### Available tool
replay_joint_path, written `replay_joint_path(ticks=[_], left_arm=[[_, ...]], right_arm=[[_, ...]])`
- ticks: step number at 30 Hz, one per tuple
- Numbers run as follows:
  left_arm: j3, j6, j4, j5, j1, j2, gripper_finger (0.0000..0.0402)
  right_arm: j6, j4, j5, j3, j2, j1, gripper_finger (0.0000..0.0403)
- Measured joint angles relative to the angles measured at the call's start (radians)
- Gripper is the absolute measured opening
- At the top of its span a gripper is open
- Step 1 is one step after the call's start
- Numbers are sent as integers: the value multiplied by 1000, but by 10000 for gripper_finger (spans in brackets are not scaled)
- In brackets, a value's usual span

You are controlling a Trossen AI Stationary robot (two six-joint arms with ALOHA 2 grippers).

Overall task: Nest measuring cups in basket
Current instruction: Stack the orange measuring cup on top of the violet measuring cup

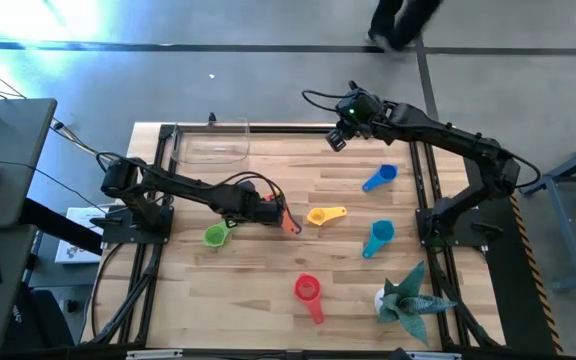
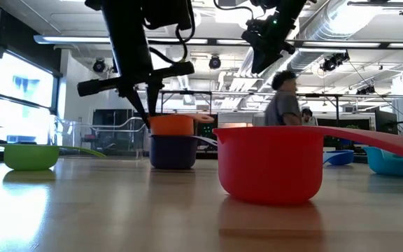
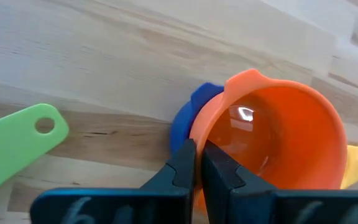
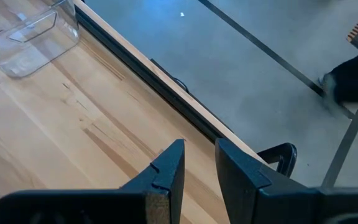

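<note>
My left gripper (image 1: 280, 215) is shut on an orange measuring cup (image 3: 272, 137) near the table's middle. The orange cup stands in a dark blue cup (image 2: 172, 151) that rests on the wood. Loose on the table lie a green cup (image 1: 216, 235), a yellow cup (image 1: 326, 215), a blue cup (image 1: 379, 178), a teal cup (image 1: 378, 238) and a red cup (image 1: 309, 293). The clear basket (image 1: 211, 146) stands at the far edge. My right gripper (image 1: 336, 140) hangs open and holding nothing above the far edge, right of the basket. My left gripper pinches the orange cup's wall at the rim (image 3: 199, 134), one finger (image 3: 219, 171) inside the bowl and the other (image 3: 180, 167) outside. The fingers slant steeply down from the table's left. The cup stays upright, its lower part inside the dark blue cup (image 3: 188, 118).
A spiky teal plant figure (image 1: 408, 298) stands at the near right corner. Black frame rails (image 1: 158, 180) run along the table's sides. A person (image 2: 283, 101) is in the room behind the far edge. Bare wood lies between the basket and the cups.
</note>
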Motion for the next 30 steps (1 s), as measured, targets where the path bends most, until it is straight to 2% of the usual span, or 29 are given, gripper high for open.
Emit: replay_joint_path(ticks=[13,20,27,30], left_arm=[[2,19,13,53,7,4,33],[2,21,14,53,8,4,61],[2,71,17,96,8,4,95],[2,114,17,101,3,0,104]], right_arm=[[0,0,0,0,0,0,83],[0,0,0,0,0,0,83],[0,-17,0,0,0,0,83],[8,-52,-39,0,0,0,83]])
